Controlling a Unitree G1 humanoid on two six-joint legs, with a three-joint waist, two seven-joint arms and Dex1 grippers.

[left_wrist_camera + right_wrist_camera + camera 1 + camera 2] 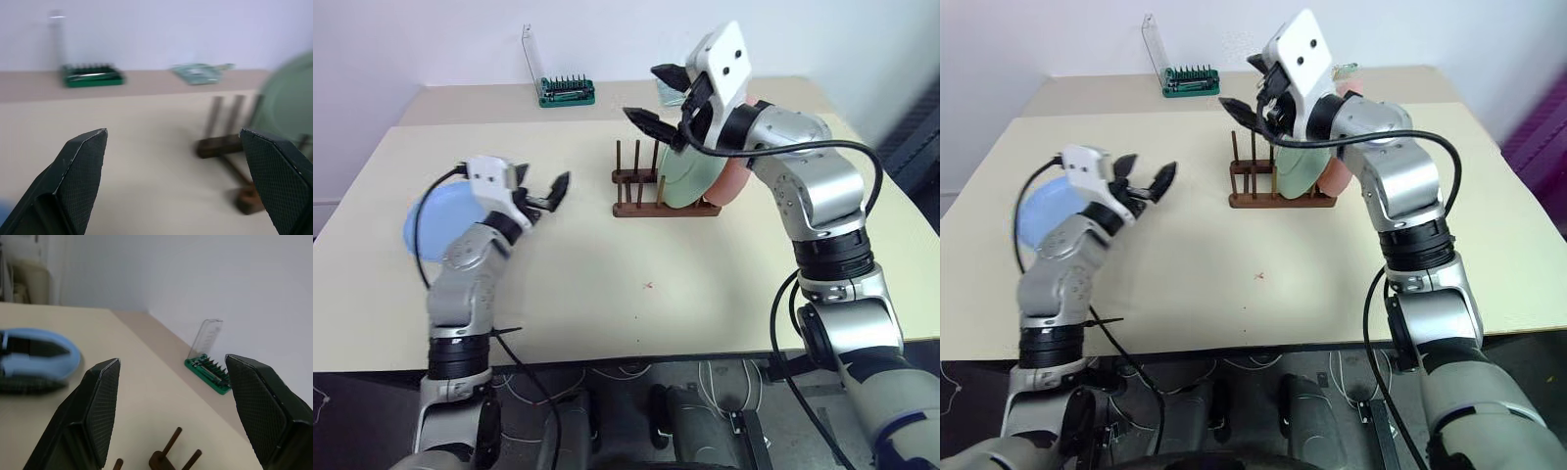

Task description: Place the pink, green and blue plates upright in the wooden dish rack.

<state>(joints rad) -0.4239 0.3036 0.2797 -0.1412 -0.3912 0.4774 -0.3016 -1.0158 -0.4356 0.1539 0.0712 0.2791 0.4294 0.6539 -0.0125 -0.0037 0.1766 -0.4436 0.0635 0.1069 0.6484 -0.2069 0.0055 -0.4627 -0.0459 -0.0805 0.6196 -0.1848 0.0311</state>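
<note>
Both our grippers gape, holding nothing.
Left gripper [544, 193] is left of, and right gripper [658, 98] above, the wooden dish rack [651, 206] on the beige table [607, 284].

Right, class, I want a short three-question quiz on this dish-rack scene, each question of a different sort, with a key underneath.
1. True or false: the green plate stands upright in the wooden dish rack.
2. Which plate lies flat on the table? A pink, B green, C blue.
3. Fill in: the left hand is ____ and holds nothing.

Key:
1. True; the pink plate stands just behind the green one.
2. C, the blue plate, beside the left arm.
3. Open, as is the right hand, raised above the rack.
</note>
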